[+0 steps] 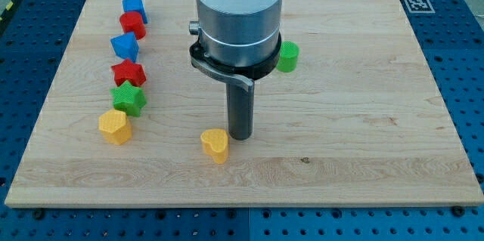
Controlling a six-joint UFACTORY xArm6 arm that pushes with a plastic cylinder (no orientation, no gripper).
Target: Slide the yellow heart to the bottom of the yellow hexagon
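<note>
The yellow heart point(215, 145) lies on the wooden table point(355, 128) in the lower middle of the frame, and the yellow hexagon point(114, 127) is well apart from it, at the lower left. The heart looks like a small, light and stiff plastic block, so I judge it will slide easily but may turn if pushed off its centre; there are no fingers to spread or close, only my tip point(240, 137), which stands just beside the heart's upper right side. The best contact is on its right flank. The arm's big body hides part of the green block point(287, 57) at the upper middle, so its shape is unclear
</note>
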